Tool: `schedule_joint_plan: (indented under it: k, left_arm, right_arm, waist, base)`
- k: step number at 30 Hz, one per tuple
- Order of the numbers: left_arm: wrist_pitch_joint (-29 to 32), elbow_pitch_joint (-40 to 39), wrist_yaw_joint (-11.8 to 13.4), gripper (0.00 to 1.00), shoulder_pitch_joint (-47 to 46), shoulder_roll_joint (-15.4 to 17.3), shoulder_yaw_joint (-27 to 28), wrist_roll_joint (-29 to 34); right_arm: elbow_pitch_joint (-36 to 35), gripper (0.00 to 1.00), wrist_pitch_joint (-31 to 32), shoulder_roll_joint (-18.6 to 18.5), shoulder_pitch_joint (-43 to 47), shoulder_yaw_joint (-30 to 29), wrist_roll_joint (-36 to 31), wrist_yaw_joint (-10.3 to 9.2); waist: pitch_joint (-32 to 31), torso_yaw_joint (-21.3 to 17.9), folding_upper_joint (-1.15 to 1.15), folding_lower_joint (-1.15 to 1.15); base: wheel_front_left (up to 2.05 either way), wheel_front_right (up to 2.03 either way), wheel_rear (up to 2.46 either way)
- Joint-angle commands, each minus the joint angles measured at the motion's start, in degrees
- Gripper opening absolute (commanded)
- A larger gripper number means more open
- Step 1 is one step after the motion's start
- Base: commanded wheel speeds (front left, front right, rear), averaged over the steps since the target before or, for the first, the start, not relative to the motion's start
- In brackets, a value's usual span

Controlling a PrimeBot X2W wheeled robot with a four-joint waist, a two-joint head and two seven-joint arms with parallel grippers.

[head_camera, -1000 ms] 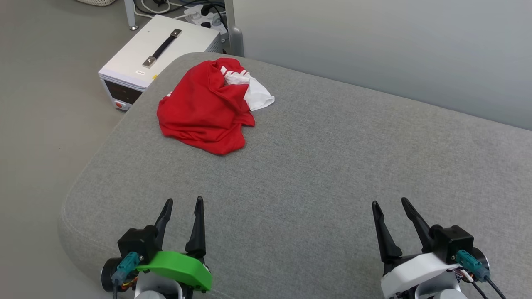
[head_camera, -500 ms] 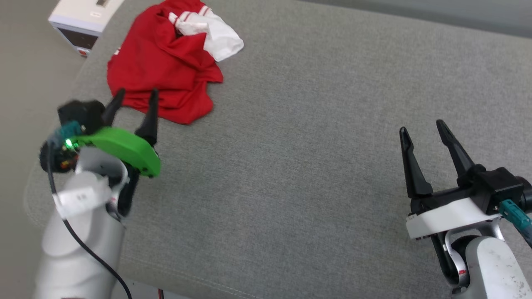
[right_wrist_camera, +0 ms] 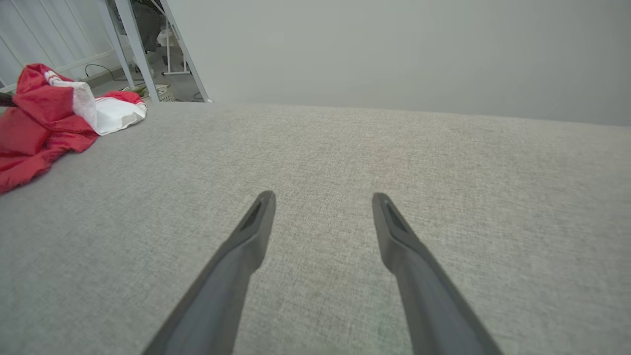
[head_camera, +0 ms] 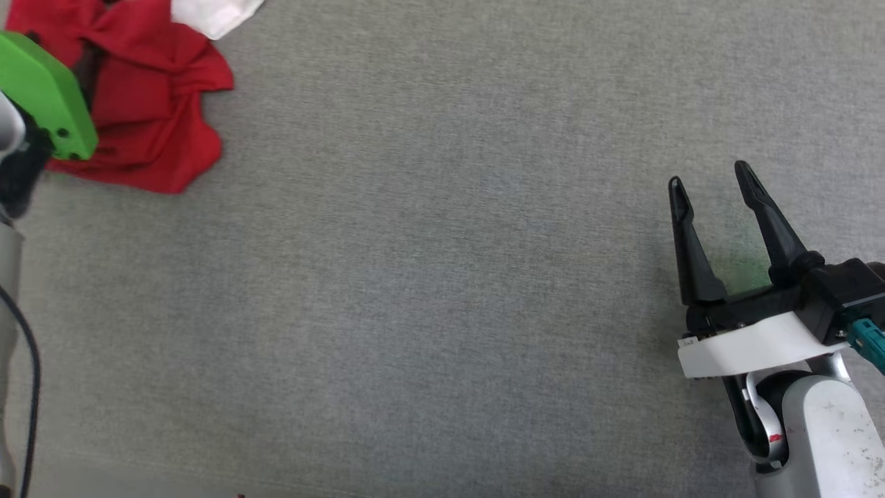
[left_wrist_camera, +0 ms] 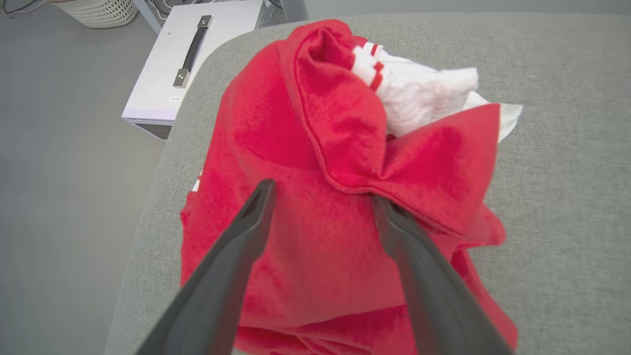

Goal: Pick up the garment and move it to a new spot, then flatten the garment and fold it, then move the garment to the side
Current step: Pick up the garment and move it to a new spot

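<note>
Grey upholstery (head_camera: 442, 277) stretches under both my arms, with a pale wall (right_wrist_camera: 394, 49) beyond its far edge. Off the far left corner, on the floor (left_wrist_camera: 64, 197), sit a white box (left_wrist_camera: 217, 44) with a black handle and a woven basket (left_wrist_camera: 98, 10). The T-shirt (left_wrist_camera: 296, 148) lies crumpled on that far left corner, its red body bunched up and a white sleeve with striped trim spilling out to the right. My left gripper (left_wrist_camera: 321, 191) is over it, jaws spread wide with red cloth between them, one fingertip (left_wrist_camera: 382, 209) at the hem of a fold. Well apart to the right, my right gripper (head_camera: 710, 174) hovers above bare upholstery, jaws spread, holding nothing.
</note>
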Motion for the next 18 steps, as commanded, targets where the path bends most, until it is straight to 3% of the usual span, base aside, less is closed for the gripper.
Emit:
schedule_joint_plan:
  k: [1, 5, 14, 15, 16, 18]
  left_arm:
    - [0.66, 1.25, -0.15, 1.0, -1.97, 1.26, -0.02, -1.3]
    - [1.8, 4.58, -0.16, 1.0, -4.58, 2.95, -0.43, -2.82]
    - [2.98, 8.18, -0.16, 1.0, -4.32, 2.74, -5.03, -9.83]
    - [3.36, 8.27, -0.16, 0.28, -3.96, 2.76, -5.88, -10.69]
    - [3.61, 8.17, -0.16, 0.0, -3.66, 2.81, -6.67, -11.38]
    - [3.79, 7.82, -0.16, 0.0, -3.15, 3.12, -8.05, -13.06]
  right_arm:
    - [-0.14, 1.0, -0.63, 0.07, -1.01, 0.16, -0.05, -0.05]
    - [0.06, 1.0, -1.24, 0.26, -1.5, 0.32, 0.07, -0.05]
    - [0.96, 1.0, -1.88, 0.69, -2.1, 0.24, -0.3, -0.05]
    - [1.08, 1.0, -1.89, 0.72, -2.12, 0.16, -0.34, -0.05]
    - [1.2, 1.0, -1.88, 0.74, -2.13, 0.07, -0.39, -0.05]
    - [1.48, 1.0, -1.79, 0.77, -2.2, -0.13, -0.5, -0.05]
  waist:
    - [5.23, -5.42, 0.0, -0.01]
    - [6.56, -6.76, 0.0, -0.01]
    - [7.49, -7.62, 0.0, -0.01]
    - [7.43, -7.56, 0.0, -0.01]
    - [7.35, -7.48, 0.0, -0.01]
    - [6.99, -7.22, 0.0, -0.01]
  base:
    - [0.0, 0.0, 0.0]
    - [0.0, 0.0, 0.0]
    - [0.0, 0.0, 0.0]
    - [0.0, 0.0, 0.0]
    - [0.0, 0.0, 0.0]
    - [0.0, 0.0, 0.0]
